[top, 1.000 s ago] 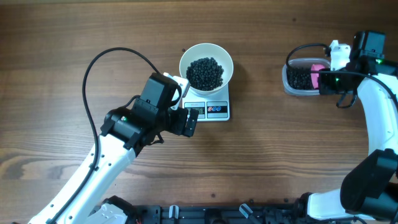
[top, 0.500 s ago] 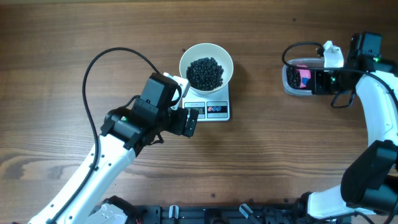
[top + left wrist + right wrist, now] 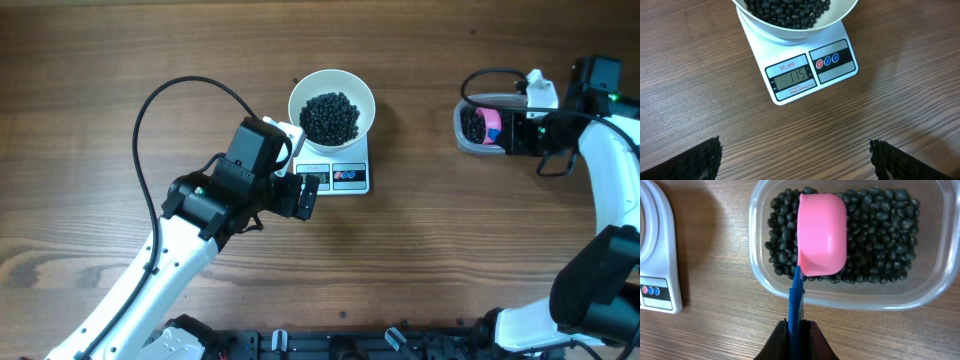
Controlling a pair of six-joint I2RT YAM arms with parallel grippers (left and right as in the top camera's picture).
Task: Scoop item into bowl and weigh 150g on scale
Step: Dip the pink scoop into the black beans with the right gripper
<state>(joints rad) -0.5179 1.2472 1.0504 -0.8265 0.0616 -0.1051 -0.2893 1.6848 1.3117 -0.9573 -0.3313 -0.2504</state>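
Presently, the right end effector [image 3: 796, 330] is clamped on the handle of a pink scoop [image 3: 822, 234] positioned over black beans [image 3: 875, 225] in a clear tub [image 3: 935, 287]. The left end effector [image 3: 795, 160] is spread wide, empty, near the scale [image 3: 810, 75], on which the bean-filled bowl [image 3: 298, 100] is seated.

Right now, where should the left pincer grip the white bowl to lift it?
Likely the white bowl's rim nearest the open left pincer, from above, one finger inside: the round wall looks too wide to span, and black beans fill the middle.

Wooden table [image 3: 120, 60] with scale [image 3: 338, 178] and tub [image 3: 468, 146]
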